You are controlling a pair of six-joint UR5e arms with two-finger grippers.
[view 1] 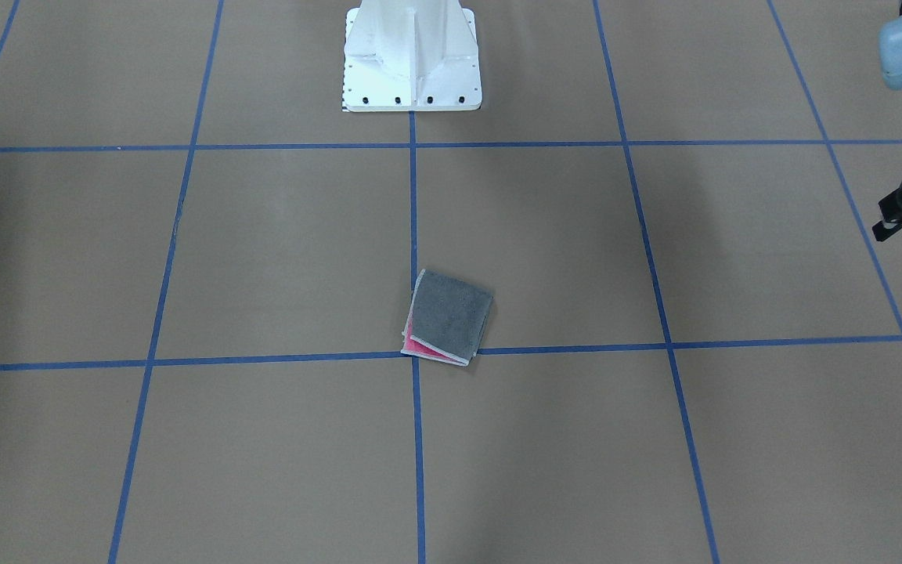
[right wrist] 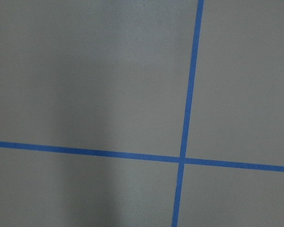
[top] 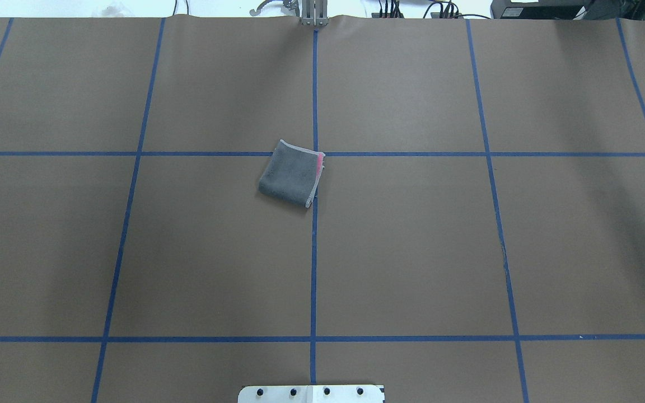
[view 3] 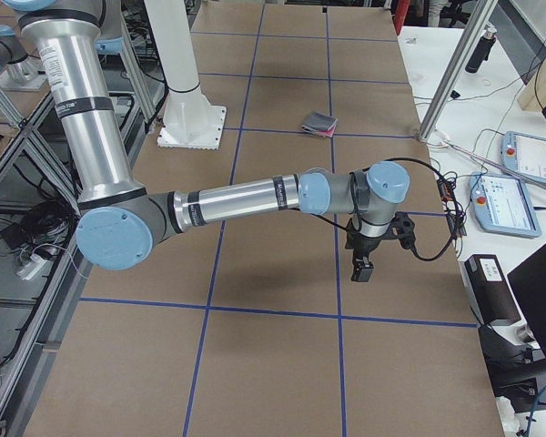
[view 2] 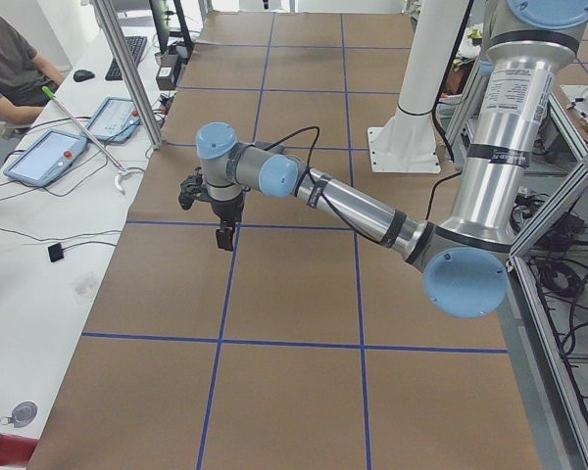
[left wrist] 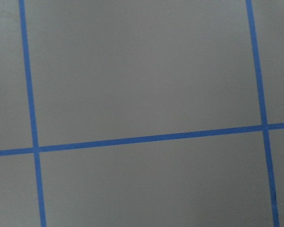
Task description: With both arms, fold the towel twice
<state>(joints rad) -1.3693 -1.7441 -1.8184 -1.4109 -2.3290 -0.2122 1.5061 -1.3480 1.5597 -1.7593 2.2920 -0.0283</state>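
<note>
Two folds appear to be in the towel [top: 290,177] already: it is seen as a small, compact square lying flat on the brown table [top: 412,252], dark grey face up. A sliver of pink and the pale hem are exposed along the edge at 3 o'clock in the overhead view. It is placed just at 7 o'clock of the central crossing of the blue tape lines [top: 315,252], with one corner touching that crossing. The white pedestal [top: 311,393] is found well away at 6 o'clock.

Neither gripper is in contact with the cloth. The left gripper [view 2: 223,233] is held above the table far out at about 10 o'clock of the towel, at the very edge of the overhead view. So little of it is shown that it cannot be told whether its jaws are apart or together. The right gripper [view 3: 361,267] is caught only by the right side camera, well apart from the towel, and its jaw state cannot be told either. Only bare table and tape are shown by both wrist cameras.

The folding is judged to be finished or nearly so. If anything is called for next, it is a check that the layers lie square, since the pink edge is slightly offset.
</note>
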